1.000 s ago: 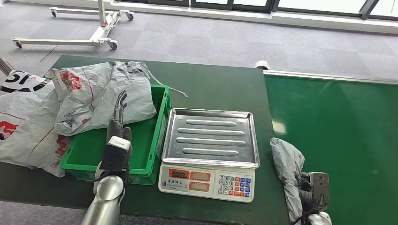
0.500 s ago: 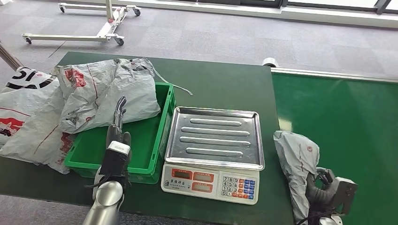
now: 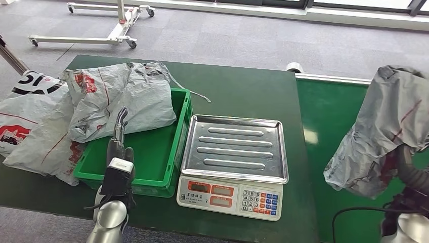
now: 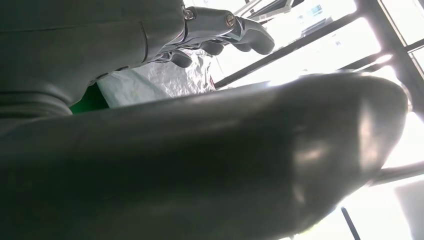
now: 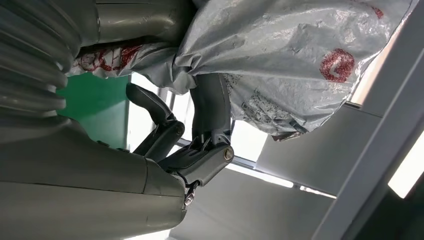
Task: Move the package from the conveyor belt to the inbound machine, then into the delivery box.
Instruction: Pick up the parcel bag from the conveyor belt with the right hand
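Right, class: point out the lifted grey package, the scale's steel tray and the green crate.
grey package [image 3: 392,121], head view, its crumpled middle.
steel tray [image 3: 235,148], head view, ribbed centre.
green crate [image 3: 152,152], head view, bare floor inside.

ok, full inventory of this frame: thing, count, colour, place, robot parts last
held package: 1, grey with red print, lifted above the conveyor belt in the right hand
conveyor belt: 1, bright green, right of the table
scale: 1, steel tray on a white base with coloured keys, table centre
crate: 1, green, left of the scale, its far end covered by a bag
bags: at least 2, grey-white with red and black print, piled on the table's left end
table: 1, dark green
wheeled frame: 1, white, on the grey floor beyond the table
left hand: 1, dark, over the crate, holding nothing
right hand: 1, dark fingers gripping the held package
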Robot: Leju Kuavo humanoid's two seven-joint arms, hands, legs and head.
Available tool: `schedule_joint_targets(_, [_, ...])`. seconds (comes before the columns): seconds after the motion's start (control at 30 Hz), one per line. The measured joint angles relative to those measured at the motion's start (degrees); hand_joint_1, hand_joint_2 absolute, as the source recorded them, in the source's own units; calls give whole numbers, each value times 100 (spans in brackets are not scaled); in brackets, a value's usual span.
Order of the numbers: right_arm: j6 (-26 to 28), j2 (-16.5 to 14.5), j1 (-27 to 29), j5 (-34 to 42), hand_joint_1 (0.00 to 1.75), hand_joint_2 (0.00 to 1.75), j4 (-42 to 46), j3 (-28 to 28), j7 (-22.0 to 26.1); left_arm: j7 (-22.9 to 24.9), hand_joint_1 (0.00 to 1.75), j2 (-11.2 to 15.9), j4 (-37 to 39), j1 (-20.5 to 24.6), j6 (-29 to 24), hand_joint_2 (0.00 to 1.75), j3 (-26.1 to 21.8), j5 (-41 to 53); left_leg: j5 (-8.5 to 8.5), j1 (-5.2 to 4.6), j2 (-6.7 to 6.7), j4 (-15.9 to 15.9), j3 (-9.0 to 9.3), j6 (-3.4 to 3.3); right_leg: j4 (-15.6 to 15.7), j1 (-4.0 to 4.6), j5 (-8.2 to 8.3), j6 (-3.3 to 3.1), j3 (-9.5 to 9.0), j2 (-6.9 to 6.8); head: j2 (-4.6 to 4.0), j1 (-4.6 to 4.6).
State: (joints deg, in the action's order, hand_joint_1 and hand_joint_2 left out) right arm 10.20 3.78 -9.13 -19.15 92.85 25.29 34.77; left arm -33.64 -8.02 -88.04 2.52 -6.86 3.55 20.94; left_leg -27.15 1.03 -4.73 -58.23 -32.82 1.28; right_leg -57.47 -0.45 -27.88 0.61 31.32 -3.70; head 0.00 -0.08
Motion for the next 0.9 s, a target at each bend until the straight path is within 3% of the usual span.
schedule_joint_targets(0.33, [299, 292, -692, -477, 175, 175, 109, -404, -192, -22, 0, 0, 82, 88, 30, 0, -7, -6, 12, -7, 7, 0, -5, -14, -1, -4, 6, 9, 6, -6, 0, -1])
schedule_joint_targets(0.9, [382, 431, -725, -493, 175, 175, 110, -728, -214, -35, 0, 0, 117, 100, 35, 0, -5, -21, 14, -8, 24, 0, -20, -13, -2, -4, 6, 9, 12, -21, 0, -1])
